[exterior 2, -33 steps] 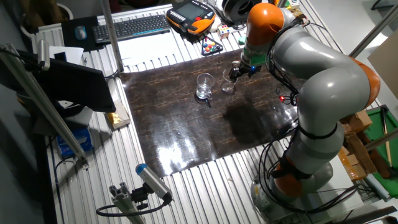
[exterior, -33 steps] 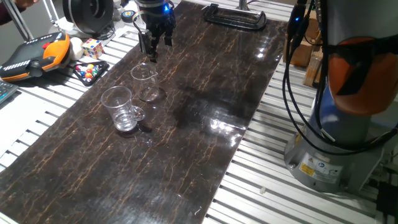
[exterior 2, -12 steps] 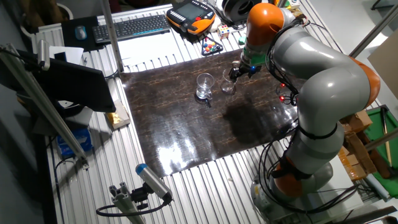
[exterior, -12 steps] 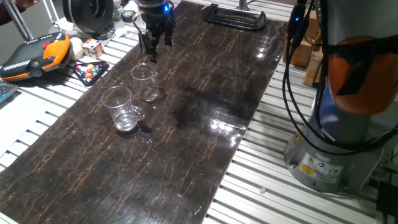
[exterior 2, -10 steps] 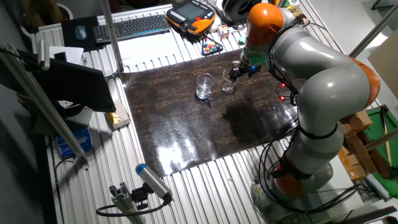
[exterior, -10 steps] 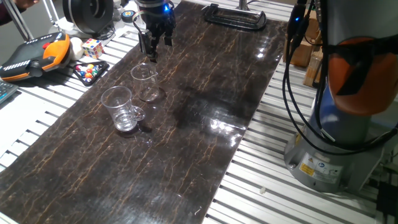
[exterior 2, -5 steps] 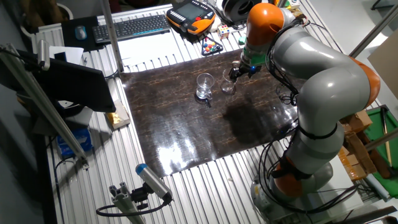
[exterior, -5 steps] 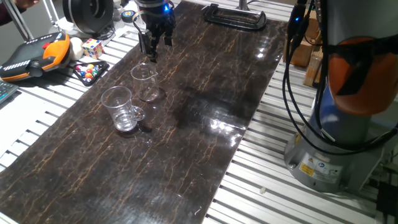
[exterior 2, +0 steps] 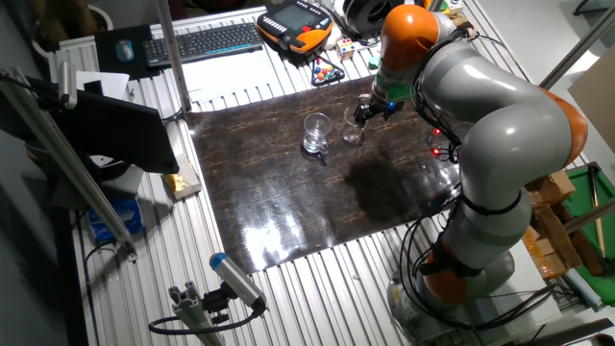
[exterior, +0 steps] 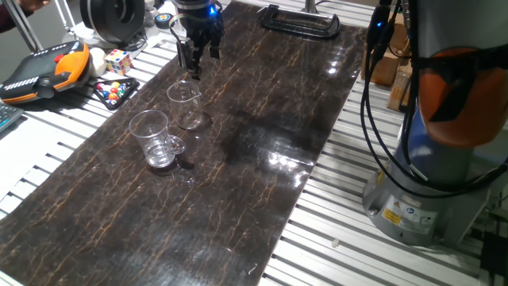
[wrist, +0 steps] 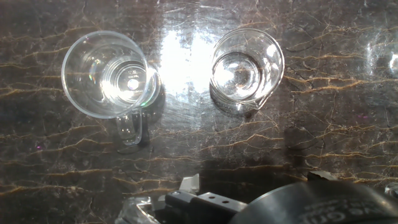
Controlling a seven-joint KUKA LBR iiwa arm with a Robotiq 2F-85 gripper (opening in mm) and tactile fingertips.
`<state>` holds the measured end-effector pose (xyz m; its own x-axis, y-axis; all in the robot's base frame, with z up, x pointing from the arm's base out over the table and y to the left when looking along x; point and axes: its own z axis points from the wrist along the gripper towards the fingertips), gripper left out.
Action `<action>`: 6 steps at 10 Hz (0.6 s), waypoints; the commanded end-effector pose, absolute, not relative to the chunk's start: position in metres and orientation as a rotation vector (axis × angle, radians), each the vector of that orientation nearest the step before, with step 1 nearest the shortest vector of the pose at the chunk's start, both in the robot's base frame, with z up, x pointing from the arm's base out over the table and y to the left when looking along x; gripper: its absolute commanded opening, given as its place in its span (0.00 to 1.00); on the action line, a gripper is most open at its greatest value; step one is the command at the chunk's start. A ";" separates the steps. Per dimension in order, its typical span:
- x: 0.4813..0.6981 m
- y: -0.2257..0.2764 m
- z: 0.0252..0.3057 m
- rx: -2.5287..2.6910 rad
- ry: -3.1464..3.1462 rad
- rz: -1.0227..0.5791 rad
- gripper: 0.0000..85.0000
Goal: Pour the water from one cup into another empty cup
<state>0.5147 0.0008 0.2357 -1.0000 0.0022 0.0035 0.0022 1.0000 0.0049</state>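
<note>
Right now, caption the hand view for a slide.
Top-down: handled cup and smaller cup upright, apart, on dark mat.

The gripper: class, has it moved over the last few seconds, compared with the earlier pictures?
No. In both fixed views the gripper hangs at the same spot just beyond the smaller cup, which has not shifted on the dark mat either.

Cannot tell whether water sits in either glass cup [wrist: 106, 73]. Pincer [exterior: 195, 62] open. Arm [exterior: 444, 95] cut by picture edge.
</note>
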 end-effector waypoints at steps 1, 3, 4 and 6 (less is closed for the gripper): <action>0.515 0.001 0.236 -0.259 -3.086 -0.035 0.01; 0.514 0.001 0.237 -0.266 -3.083 -0.046 0.01; 0.514 0.002 0.237 -0.266 -3.081 -0.046 0.01; 0.514 0.002 0.237 -0.268 -3.081 -0.046 0.01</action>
<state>0.5144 0.0020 0.2375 -0.9839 0.1715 0.0507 0.1729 0.9846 0.0249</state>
